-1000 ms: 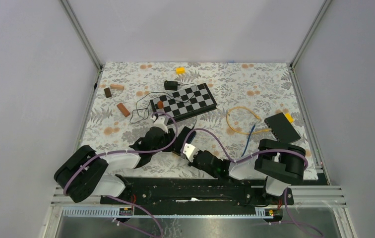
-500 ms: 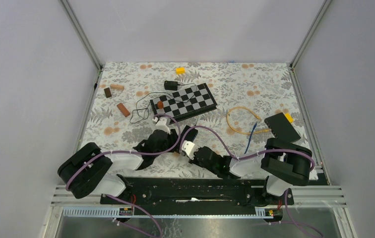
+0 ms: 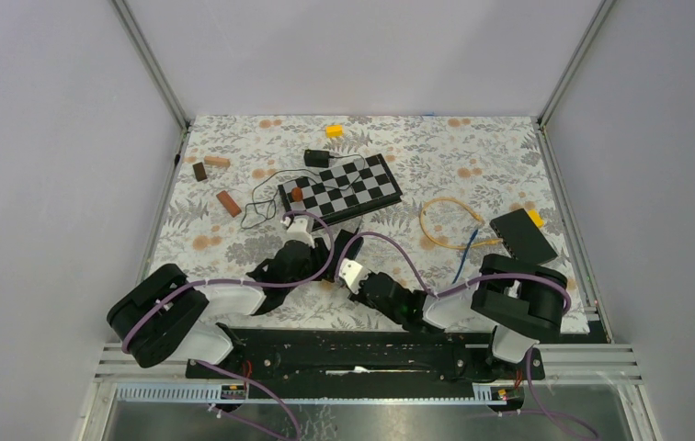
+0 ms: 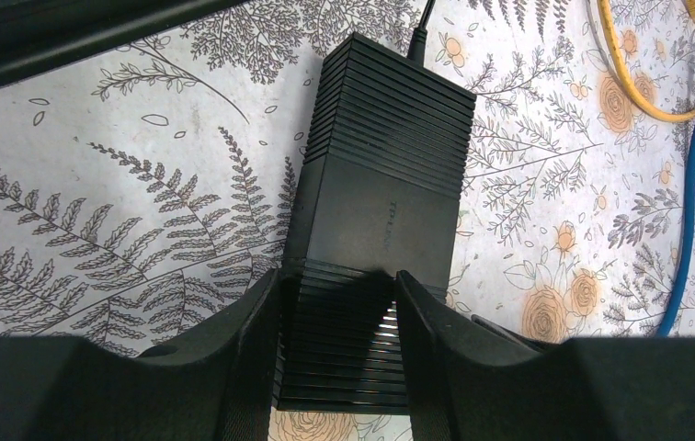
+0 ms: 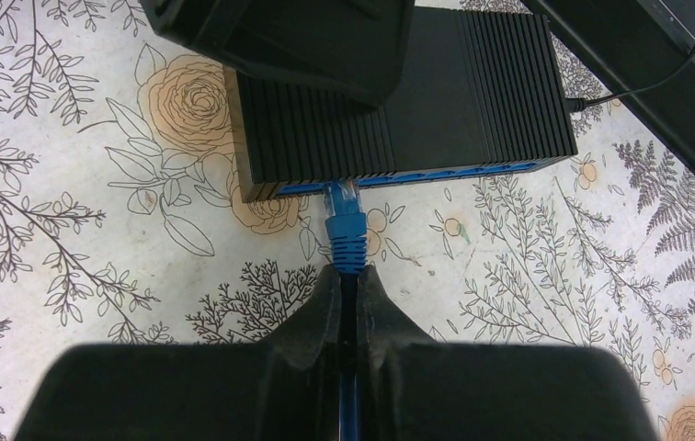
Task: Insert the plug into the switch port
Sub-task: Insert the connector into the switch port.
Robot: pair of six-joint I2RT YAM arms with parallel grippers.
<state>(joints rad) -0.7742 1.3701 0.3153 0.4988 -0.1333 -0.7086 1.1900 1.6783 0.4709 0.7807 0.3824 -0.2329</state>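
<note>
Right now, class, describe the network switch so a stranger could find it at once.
Start at the checkerboard; just nearer the arms lies the switch, gripped by the left pincer. Only it has ribbed ends and a blue plug at its ports.

We look down on a bench (image 3: 509, 147) spread with a pale cloth (image 5: 50, 138) printed in grey ferns and orange roses. It is boxed in by plain light-grey panels: a back wall (image 3: 353, 55), a left wall (image 3: 50, 138) and a right wall (image 3: 656, 138). Slim aluminium posts (image 3: 152, 66) run up the two far corners where the panels meet, a ribbed metal rail (image 3: 601, 363) lines the near edge, and the light falls soft and even, leaving only faint shadows.
</note>
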